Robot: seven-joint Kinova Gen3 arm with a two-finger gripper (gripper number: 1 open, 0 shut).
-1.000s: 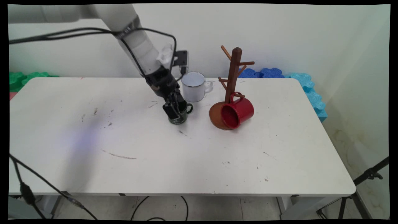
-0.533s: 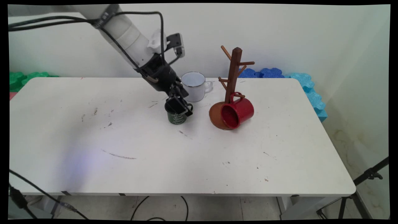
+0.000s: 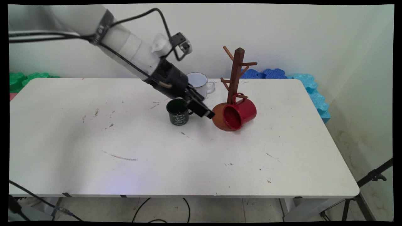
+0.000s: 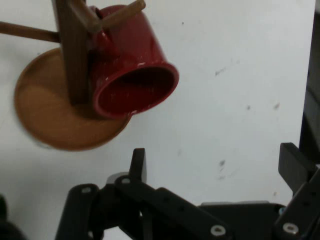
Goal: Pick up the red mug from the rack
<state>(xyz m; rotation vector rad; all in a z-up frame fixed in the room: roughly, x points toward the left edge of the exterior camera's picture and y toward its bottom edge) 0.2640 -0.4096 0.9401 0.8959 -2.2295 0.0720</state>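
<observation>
My gripper hangs low over the table, tilted to the right, between a dark green mug and the brown base of a wooden mug tree. It is open and holds nothing. The green mug stands upright just left of the fingers, apart from them. A red mug hangs by its handle on the tree's lowest peg, mouth facing the camera. In the hand view the gripper points at bare table below the red mug and the tree's round base. A white mug stands behind the arm, partly hidden.
Blue foam blocks lie at the table's far right corner and green ones at the far left. A tripod leg stands off the table's right front. Cables hang below the front edge.
The gripper has left the green mug's rim and swung to the right toward the tree's base, its fingers spread. The green mug stays where it stood.
</observation>
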